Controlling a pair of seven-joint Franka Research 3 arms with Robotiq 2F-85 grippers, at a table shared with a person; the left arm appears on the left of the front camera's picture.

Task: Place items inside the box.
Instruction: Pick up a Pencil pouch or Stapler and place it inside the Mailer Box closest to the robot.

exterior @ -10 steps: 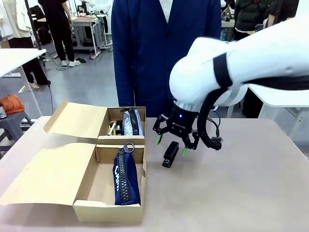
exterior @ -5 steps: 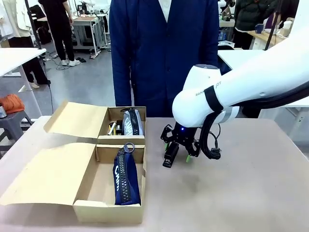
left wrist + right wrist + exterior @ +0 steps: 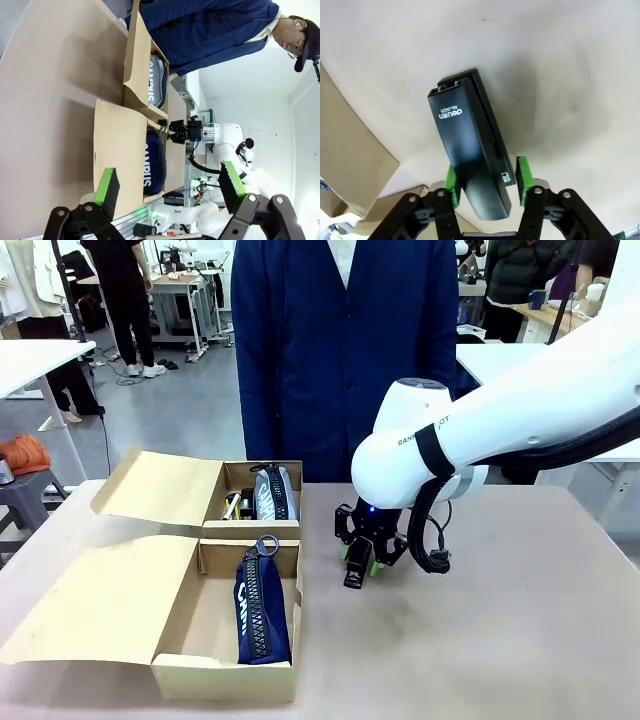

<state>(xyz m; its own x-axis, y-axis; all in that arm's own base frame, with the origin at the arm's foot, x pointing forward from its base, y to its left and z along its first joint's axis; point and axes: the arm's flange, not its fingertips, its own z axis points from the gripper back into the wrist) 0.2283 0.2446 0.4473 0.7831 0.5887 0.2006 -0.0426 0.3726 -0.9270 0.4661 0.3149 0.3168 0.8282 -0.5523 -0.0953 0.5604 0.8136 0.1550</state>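
A black stapler [image 3: 354, 569] [image 3: 470, 145] lies on the table just right of the tan box [image 3: 225, 676]. My right gripper [image 3: 361, 564] [image 3: 486, 183] points down over it, its green pads against the stapler's two long sides, closing on it. The navy pouch [image 3: 260, 612] lies in the near compartment. In the far compartment a grey pouch [image 3: 271, 492] rests beside something yellow [image 3: 232, 506]. My left gripper [image 3: 168, 183] hangs open with nothing between its fingers, off to the side of the box [image 3: 117, 145].
Both box lids [image 3: 105, 595] are folded out flat to the left. A person in a dark blue coat [image 3: 340, 350] stands at the table's far edge, behind the box and the stapler. Bare tabletop [image 3: 500, 640] stretches to the right and front.
My right gripper came down over the stapler and its jaws began closing from wide open onto the stapler's sides. The arm moved lower. The box and the pouches stayed put.
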